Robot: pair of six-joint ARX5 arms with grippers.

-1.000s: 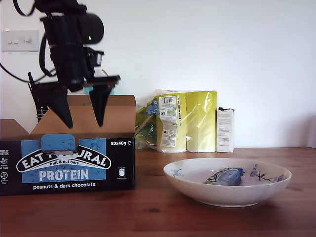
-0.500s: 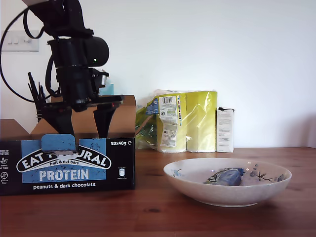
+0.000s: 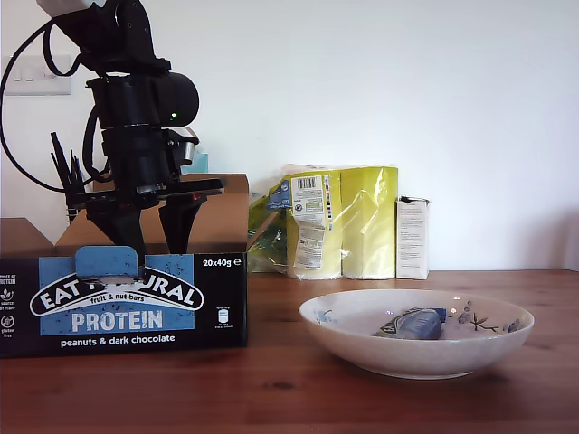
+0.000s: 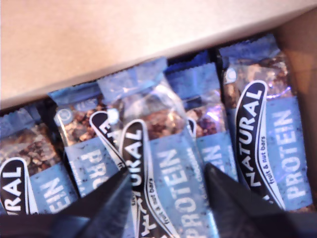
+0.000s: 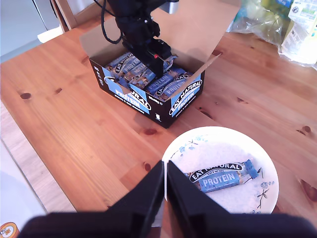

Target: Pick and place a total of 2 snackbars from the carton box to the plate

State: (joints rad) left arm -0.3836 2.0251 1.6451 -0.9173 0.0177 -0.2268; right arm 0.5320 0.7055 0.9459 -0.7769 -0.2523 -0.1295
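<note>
The first pincer (image 4: 166,198) is seen lowered into the carton box (image 3: 127,303) at the exterior view's left, its jaws spread apart with nothing yet held between them. In the first wrist view the two dark fingertips (image 4: 111,203) stand on either side of one snackbar (image 4: 163,163), a bar lying on top of the others and a little askew to them. Its long axis runs away from the pincer toward the brown inner flap (image 4: 124,39), so the jaws are set across its narrow width, which is judged the right way for a grip. The neighbouring bars (image 4: 267,134) are packed just beside it, touching or overlapping, and a fingertip could be caught on one of them as the jaws are brought together.

The second pincer (image 5: 165,186) hangs above the near rim of the plate (image 5: 188,148), its jaws brought together with nothing between them. It is well apart from the box, so the first arm is plainly the nearer one to the bars.

One snackbar in the plate (image 5: 220,177) is already lying in the dish, its length across the bowl. By this count one bar is judged placed and one left to be lifted. The plate (image 3: 362,348) sits on the wooden surface (image 3: 271,389) at the exterior view's right of the box, so the carry will run that way.
</note>
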